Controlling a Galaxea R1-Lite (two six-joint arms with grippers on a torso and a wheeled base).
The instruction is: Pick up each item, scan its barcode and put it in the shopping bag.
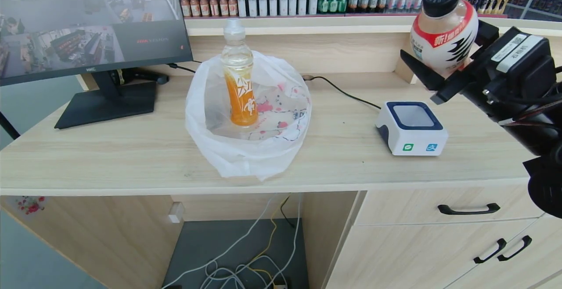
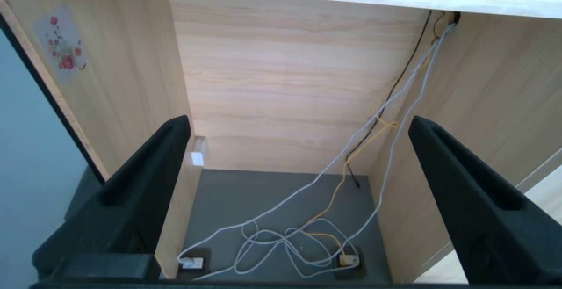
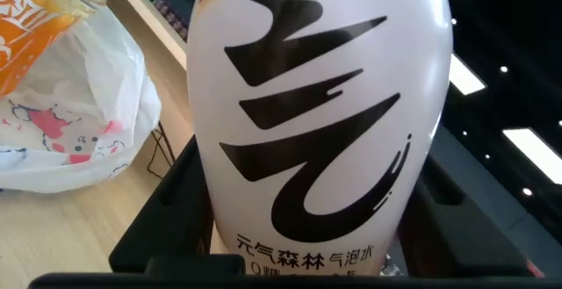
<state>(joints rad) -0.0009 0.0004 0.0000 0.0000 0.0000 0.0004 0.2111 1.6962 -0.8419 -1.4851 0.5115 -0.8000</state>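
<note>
Below the counter (image 1: 109, 157), before the open kneehole: left gripper (image 2: 300, 129), fingers (image 2: 149, 170) spread wide, nothing between them. Faces a tangle of white and yellow cables (image 2: 290, 236) on the dark floor there.

Up on the counter, near the front edge: white shopping bag (image 1: 248, 148), mouth rolled open, red and dark print on its inside. Holds an orange drink bottle (image 1: 239, 91) standing upright, clear neck and white cap rising above the bag's rim. To the bag's right, apart from it: white barcode scanner (image 1: 412, 128), dark-framed window facing up, black cord running off toward the back. At the counter's left rear: monitor (image 1: 88, 21) on a black stand.

In the air over the counter's right rear, beyond the scanner: right gripper (image 1: 441, 47), clamped on a white bottle (image 1: 444, 23) with black cap and red band, one finger on each side of its body. Held clear of the counter, near upright, bold black brush-stroke mark on the white body. Behind all, along the back wall: shelf of bottled drinks (image 1: 342, 1).
</note>
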